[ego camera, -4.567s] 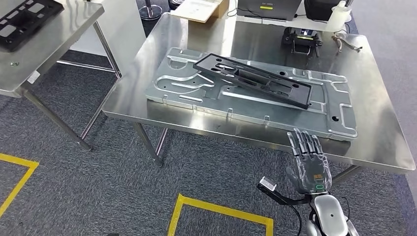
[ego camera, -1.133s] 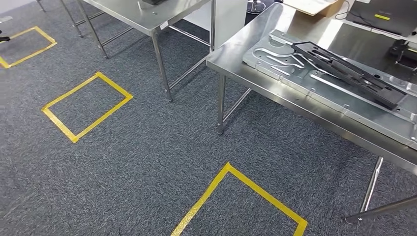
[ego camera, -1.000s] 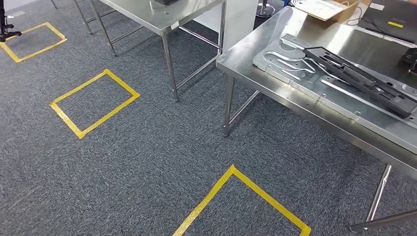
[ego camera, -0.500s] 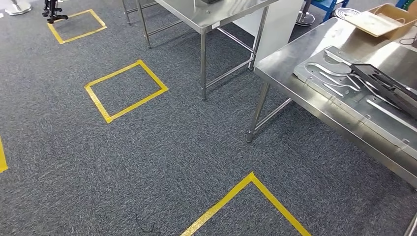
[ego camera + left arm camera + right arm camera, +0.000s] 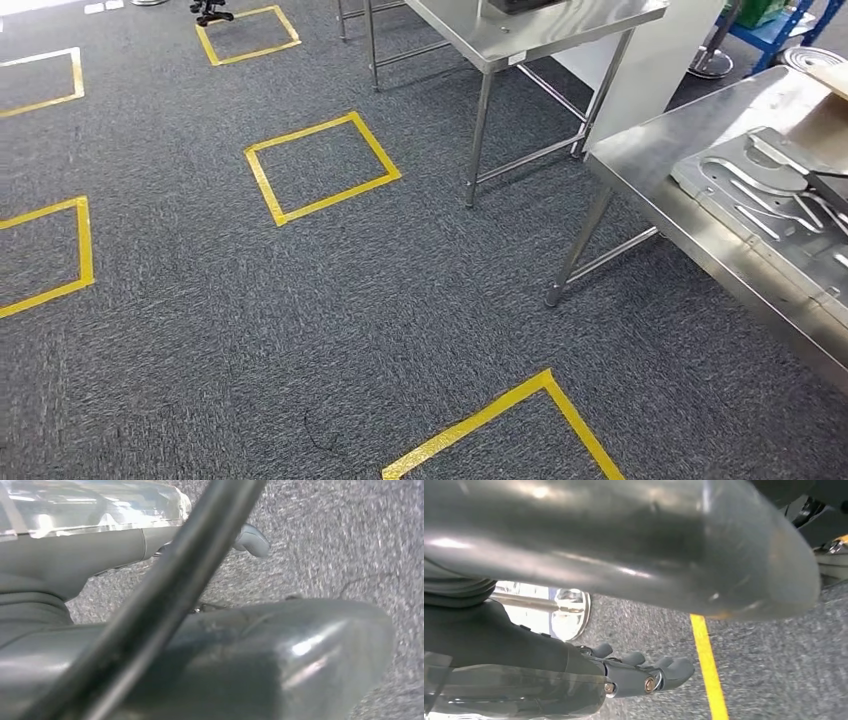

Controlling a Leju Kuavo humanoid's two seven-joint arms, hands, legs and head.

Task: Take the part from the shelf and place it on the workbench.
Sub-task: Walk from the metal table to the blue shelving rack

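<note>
- Grey speckled carpet [image 5: 300, 300] covers the floor in the head view, marked with yellow tape squares [image 5: 322, 167]: one whole square lies near the middle, another at the top, and others are cut off at the left edge and at the bottom.
- A steel workbench [image 5: 650, 160] comes in from the right edge, on thin metal legs; its near corner points toward the middle of the picture.
- On the workbench lies a large flat metal plate [image 5: 770, 225] with raised curved ribs, running off the right edge.
- The dark part [image 5: 812, 172] rests on top of that plate at the far right, and just a narrow strip of it is in frame.
- A second steel table [image 5: 540, 25] stands at the top, apart from the workbench, with a white panel [image 5: 655, 65] between the two.
- The right hand [image 5: 644, 672] hangs above the carpet in the right wrist view, beside a yellow tape line [image 5: 709, 665]; its grey fingers [image 5: 676, 670] are loosely curled, side by side, with nothing in them.
- The left hand [image 5: 250, 540] shows over the carpet in the left wrist view as one pale fingertip past a blurred cover and a dark cable [image 5: 165, 605]; how far open it is cannot be told.
</note>
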